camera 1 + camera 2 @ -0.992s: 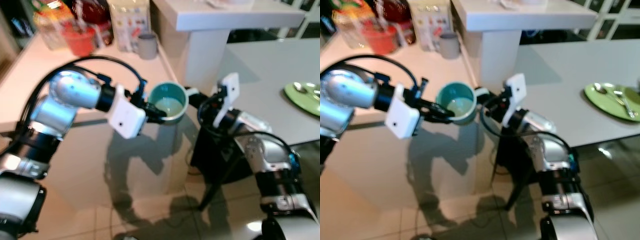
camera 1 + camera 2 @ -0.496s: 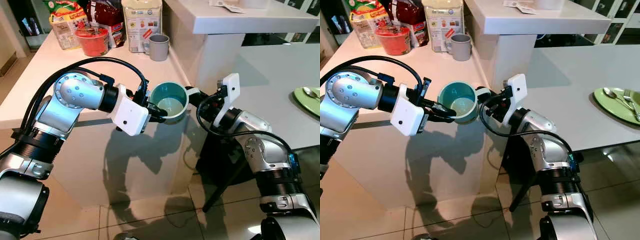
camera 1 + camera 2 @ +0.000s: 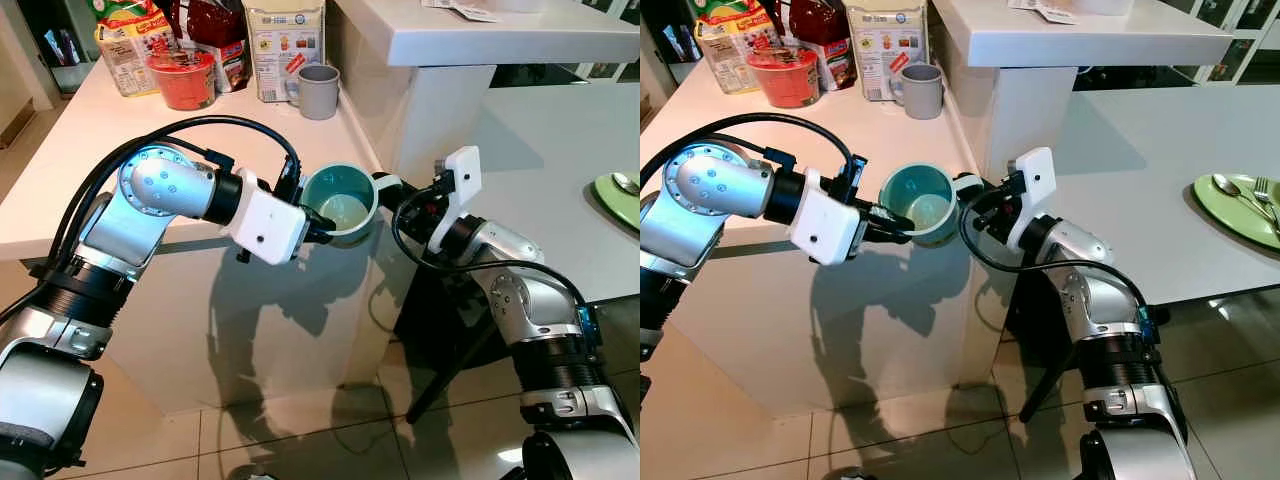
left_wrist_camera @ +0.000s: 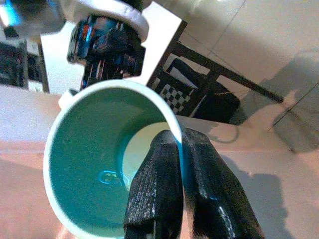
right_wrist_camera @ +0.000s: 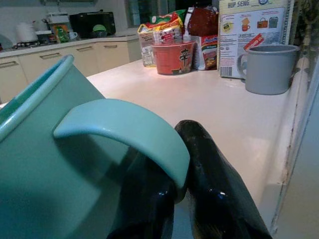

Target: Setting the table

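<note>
Unmoved teal mug (image 3: 339,203), both jaws clamped

A teal mug (image 3: 340,204) with a paler, yellowish-green bottom sits between silver arms tipped with black fingers (image 4: 164,194) and white housings. The worktop (image 3: 120,140) is pale cream-white. On it stand a grey cup (image 3: 319,91), a red noodle bowl (image 3: 182,80) and a white carton with coloured print (image 3: 283,40). A lime-green plate (image 3: 1240,205) lies on a light grey table (image 3: 1140,170).
</note>
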Robot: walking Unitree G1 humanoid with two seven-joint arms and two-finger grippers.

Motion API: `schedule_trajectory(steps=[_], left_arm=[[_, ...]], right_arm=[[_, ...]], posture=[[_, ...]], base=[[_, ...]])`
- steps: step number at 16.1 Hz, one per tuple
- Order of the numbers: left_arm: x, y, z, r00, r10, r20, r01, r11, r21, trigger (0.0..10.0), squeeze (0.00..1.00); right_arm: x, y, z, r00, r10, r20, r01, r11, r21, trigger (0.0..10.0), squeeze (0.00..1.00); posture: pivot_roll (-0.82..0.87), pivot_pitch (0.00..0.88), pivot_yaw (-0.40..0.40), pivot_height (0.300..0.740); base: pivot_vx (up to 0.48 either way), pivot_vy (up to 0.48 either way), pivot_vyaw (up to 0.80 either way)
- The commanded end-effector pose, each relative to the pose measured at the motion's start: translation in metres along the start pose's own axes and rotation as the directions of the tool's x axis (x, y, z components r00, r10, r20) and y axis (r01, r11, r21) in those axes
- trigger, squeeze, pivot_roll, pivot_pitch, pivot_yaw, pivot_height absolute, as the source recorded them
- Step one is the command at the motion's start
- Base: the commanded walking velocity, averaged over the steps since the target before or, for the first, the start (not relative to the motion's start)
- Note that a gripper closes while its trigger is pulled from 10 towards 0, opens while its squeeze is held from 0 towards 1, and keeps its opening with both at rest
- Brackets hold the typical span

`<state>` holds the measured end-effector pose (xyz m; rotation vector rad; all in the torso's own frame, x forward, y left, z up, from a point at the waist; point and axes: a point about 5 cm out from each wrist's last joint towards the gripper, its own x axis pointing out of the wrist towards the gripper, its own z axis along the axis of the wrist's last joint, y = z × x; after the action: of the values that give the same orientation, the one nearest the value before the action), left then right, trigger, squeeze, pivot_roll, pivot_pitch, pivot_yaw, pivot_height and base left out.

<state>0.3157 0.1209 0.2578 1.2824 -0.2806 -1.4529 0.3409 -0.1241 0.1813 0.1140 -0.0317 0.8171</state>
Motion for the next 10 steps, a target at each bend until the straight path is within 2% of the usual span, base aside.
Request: schedule_trajectory(steps=[1, 2, 3, 10], left_arm=[[-0.01, 0.018, 0.003, 0.995, 0.104, -0.011, -0.104, 0.994, -0.027, 10.0, 0.0], [-0.01, 0.021, 0.003, 0.991, 0.133, -0.011, -0.134, 0.99, -0.035, 10.0, 0.0], [-0.01, 0.023, 0.004, 0.988, 0.152, -0.008, -0.152, 0.987, -0.043, 10.0, 1.0], [-0.015, 0.029, 0.001, 0.979, 0.195, -0.053, -0.197, 0.979, -0.047, 10.0, 1.0]], right_arm=[[0.01, 0.013, -0.001, 0.996, 0.085, -0.012, -0.085, 0.996, -0.005, 0.0, 0.0], [0.01, 0.013, -0.001, 0.996, 0.085, -0.013, -0.086, 0.996, -0.004, 0.0, 0.0], [0.011, 0.013, -0.001, 0.996, 0.086, -0.014, -0.086, 0.996, -0.004, 0.0, 0.0], [0.011, 0.013, -0.003, 0.997, 0.078, -0.016, -0.078, 0.997, 0.0, 0.0, 0.0]], posture=[[0.02, 0.0, -0.032, 0.74], [0.02, 0.0, -0.032, 0.74], [0.02, 0.0, -0.035, 0.74], [0.02, 0.0, -0.032, 0.74]], base=[[0.0, 0.0, 0.0], [0.0, 0.0, 0.0], [0.0, 0.0, 0.0], [0.0, 0.0, 0.0]])
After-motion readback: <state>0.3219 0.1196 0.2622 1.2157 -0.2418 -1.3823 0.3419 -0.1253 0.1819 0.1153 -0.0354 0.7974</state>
